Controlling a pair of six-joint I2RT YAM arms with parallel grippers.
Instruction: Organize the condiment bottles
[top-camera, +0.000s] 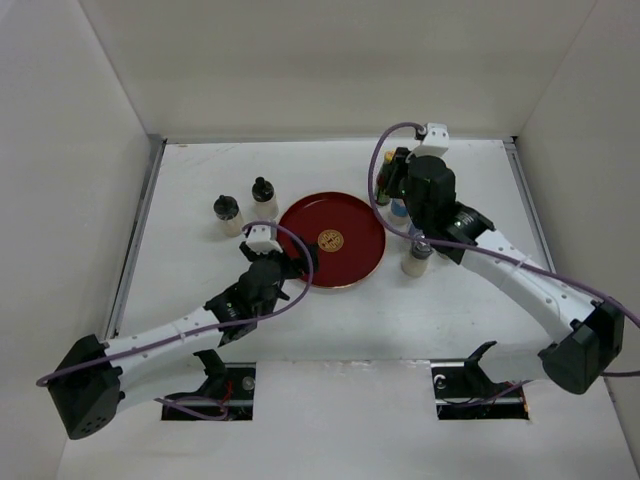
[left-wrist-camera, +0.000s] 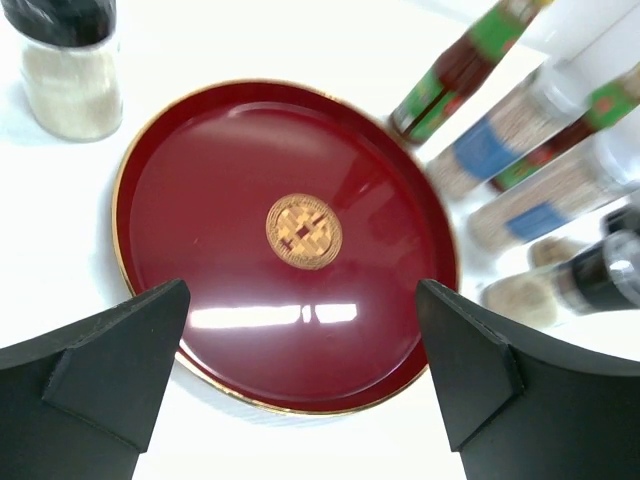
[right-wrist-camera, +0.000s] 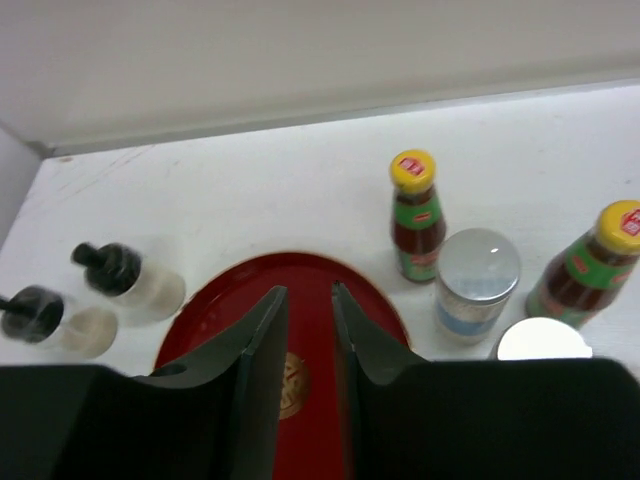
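Note:
Two dark-capped shakers (top-camera: 227, 213) (top-camera: 263, 198) stand left of the round red tray (top-camera: 360, 262). Right of the tray are two red sauce bottles with yellow caps (right-wrist-camera: 415, 212) (right-wrist-camera: 592, 262), two silver-lidded jars (right-wrist-camera: 478, 282) (right-wrist-camera: 542, 340) and two more shakers (top-camera: 417, 258). My left gripper (left-wrist-camera: 302, 300) is wide open and empty, above the tray's near-left rim (left-wrist-camera: 300, 405); it also shows in the top view (top-camera: 300, 265). My right gripper (right-wrist-camera: 308, 295) hangs high near the tray's far-right rim with its jaws nearly together and nothing between them. Its fingers show left of the wrist in the top view.
The white table is walled at the back and both sides. The tray (right-wrist-camera: 215, 300) holds nothing; its gold emblem (left-wrist-camera: 303, 231) shows at the centre. The right cluster stands close together between the tray and the right arm.

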